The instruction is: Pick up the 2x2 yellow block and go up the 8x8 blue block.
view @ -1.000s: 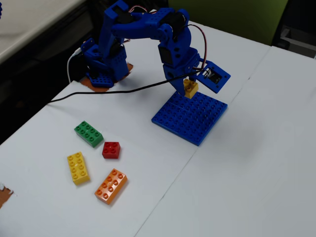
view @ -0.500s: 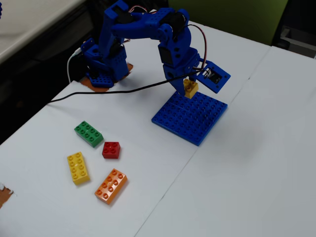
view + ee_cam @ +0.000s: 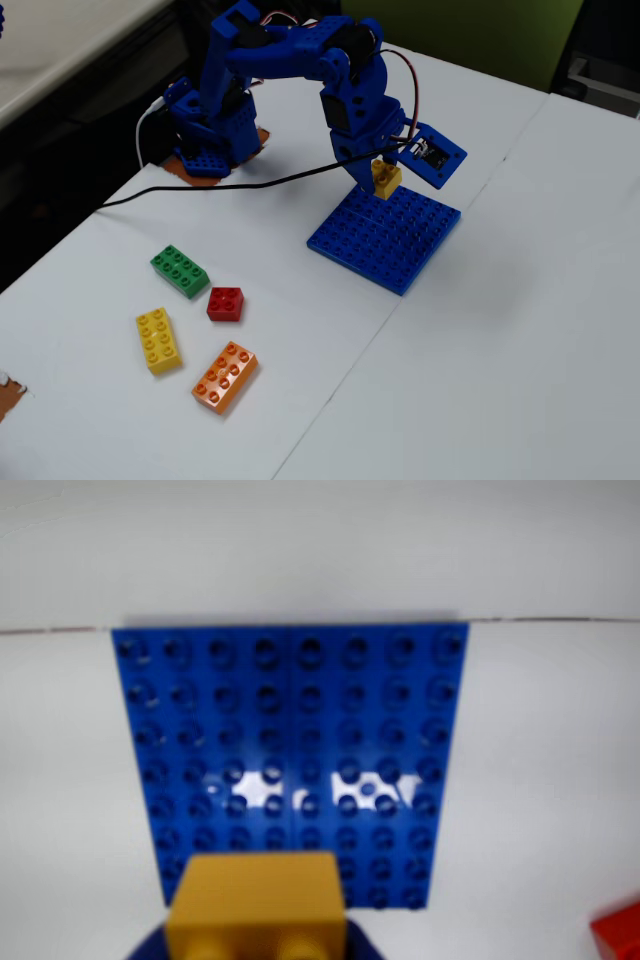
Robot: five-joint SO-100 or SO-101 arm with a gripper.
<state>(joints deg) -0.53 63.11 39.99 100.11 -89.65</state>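
Note:
The 2x2 yellow block (image 3: 386, 177) hangs in my blue gripper (image 3: 383, 176), which is shut on it just above the far edge of the 8x8 blue block (image 3: 385, 238). In the wrist view the yellow block (image 3: 257, 905) fills the bottom centre, blurred, with blue jaw parts on either side of it. The blue baseplate (image 3: 290, 720) lies flat beyond it, its stud grid in plain sight. I cannot tell whether the brick touches the plate.
Left of the plate on the white table lie a green brick (image 3: 180, 271), a red 2x2 brick (image 3: 225, 303), a long yellow brick (image 3: 158, 339) and an orange brick (image 3: 225, 375). A black cable (image 3: 210, 188) runs across the table from the gripper. The red brick (image 3: 618, 935) shows at the wrist view's corner.

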